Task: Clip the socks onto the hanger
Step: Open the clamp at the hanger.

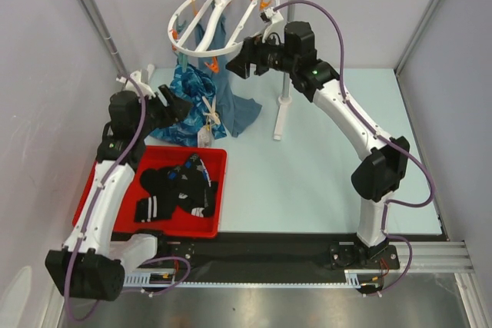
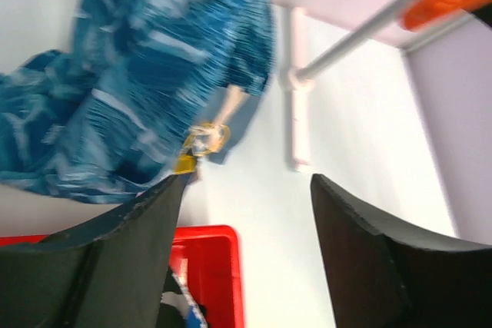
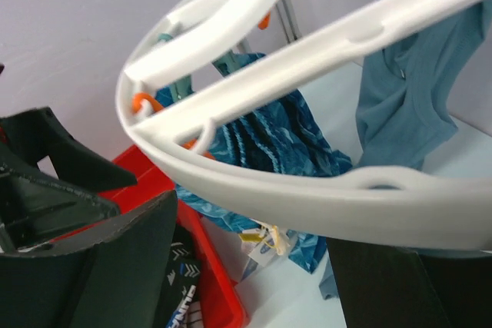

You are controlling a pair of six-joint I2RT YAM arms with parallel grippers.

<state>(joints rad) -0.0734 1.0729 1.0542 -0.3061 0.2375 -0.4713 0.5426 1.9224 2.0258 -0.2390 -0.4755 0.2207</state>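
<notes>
we see left hand (image 2: pixel 247 183) apart, empty, near socks (image 1: pixel 181 190) | right hand (image 3: pixel 254 228) apart just under hanger (image 3: pixel 307 197) rim, probably steadying it

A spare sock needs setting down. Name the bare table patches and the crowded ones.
Bare: the mat between the red tray and the right arm, in front of the rail stand's foot. Also the far right corner behind that arm. Crowded: the left, with tray, socks and blue patterned cloth.

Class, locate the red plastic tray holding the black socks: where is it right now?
In the top view, the red plastic tray sits near-left on the pale table, black striped socks piled inside, directly nearer than the crumpled blue patterned cloth.
</notes>
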